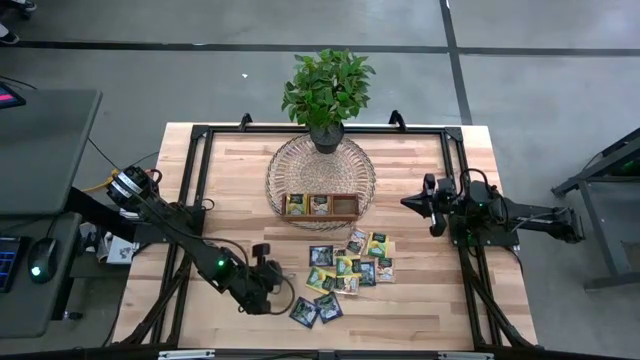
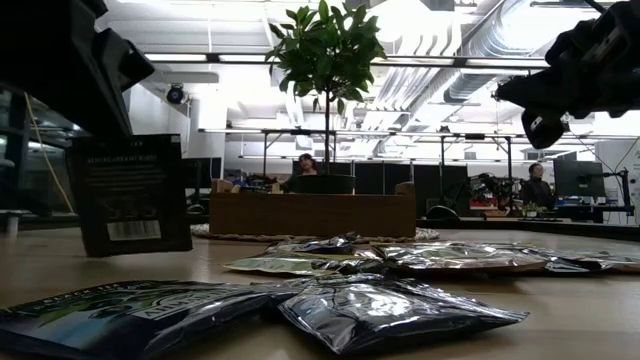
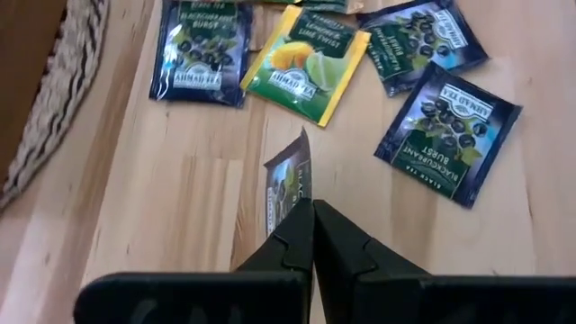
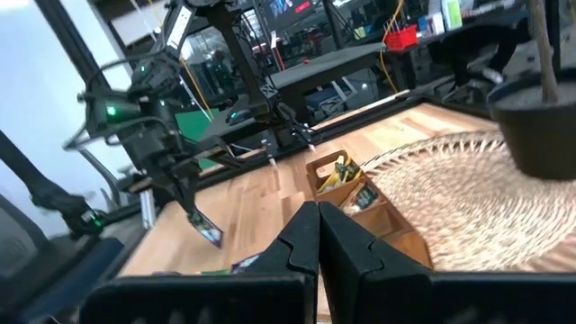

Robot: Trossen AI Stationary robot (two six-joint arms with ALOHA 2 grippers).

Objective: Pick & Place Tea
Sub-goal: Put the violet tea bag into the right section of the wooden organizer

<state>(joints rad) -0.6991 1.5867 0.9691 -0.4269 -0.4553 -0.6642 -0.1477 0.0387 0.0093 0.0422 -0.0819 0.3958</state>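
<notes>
My left gripper (image 1: pixel 264 252) is shut on a dark tea sachet (image 3: pixel 288 184) near the table's front left. In the low view the sachet (image 2: pixel 130 195) hangs upright with its barcode side showing. Several other sachets (image 1: pixel 350 262), yellow-green and dark, lie flat on the table in a loose cluster. Two more (image 1: pixel 315 308) lie nearer the front edge. The wooden three-compartment tray (image 1: pixel 320 205) rests on a woven mat and holds a few sachets. My right gripper (image 1: pixel 432 205) is shut and empty, above the table's right side. My left gripper pinches the sachet's upper edge (image 3: pixel 297 202) between its two fingers, coming from above and pointing down. The sachet hangs below the fingers, upright. In the right wrist view the sachet (image 4: pixel 207 232) is clear of the table.
A potted plant (image 1: pixel 325 90) stands on the far part of the round woven mat (image 1: pixel 290 165), behind the tray. A black frame (image 1: pixel 195 180) runs along the table's left, far and right sides. Bare wood lies between the left gripper and the sachet cluster.
</notes>
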